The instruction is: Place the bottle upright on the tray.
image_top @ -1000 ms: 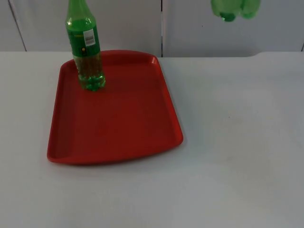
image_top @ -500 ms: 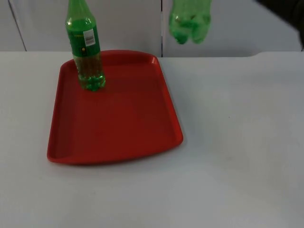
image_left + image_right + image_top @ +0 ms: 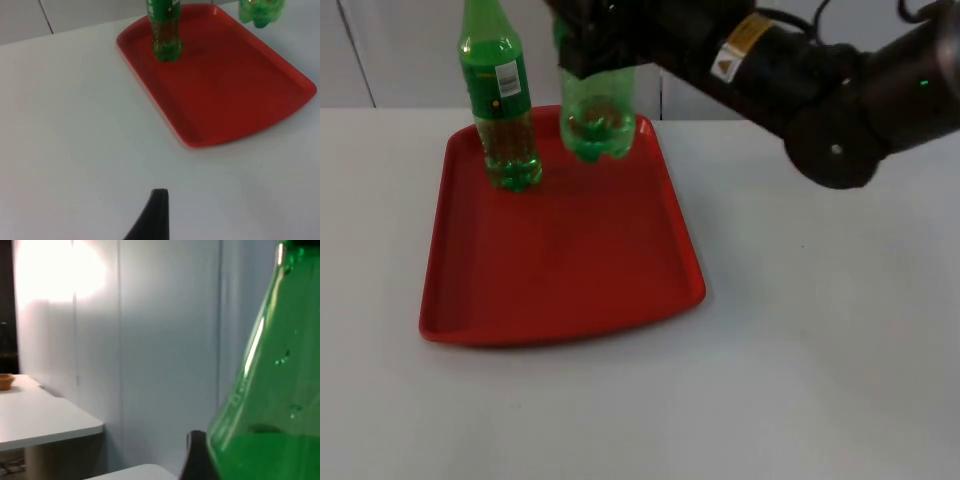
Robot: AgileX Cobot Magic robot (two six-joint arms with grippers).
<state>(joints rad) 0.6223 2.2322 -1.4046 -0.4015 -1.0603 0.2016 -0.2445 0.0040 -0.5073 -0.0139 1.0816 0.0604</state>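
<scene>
2 green bottles [image 3: 597,122], red tray [image 3: 570,270]

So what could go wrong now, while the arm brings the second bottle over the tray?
1. The carried bottle hangs close to the standing bottle; drifting sideways could topple it.
2. It hovers near the red tray's far rim; set down there, its base may catch the edge and tilt.

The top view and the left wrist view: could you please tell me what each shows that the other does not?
Top view alone: the right arm carrying the held bottle upright over the tray's far edge. Left wrist view alone: a left fingertip over bare table. Both share the red tray, the labelled bottle standing on it, and the held bottle's base.
</scene>
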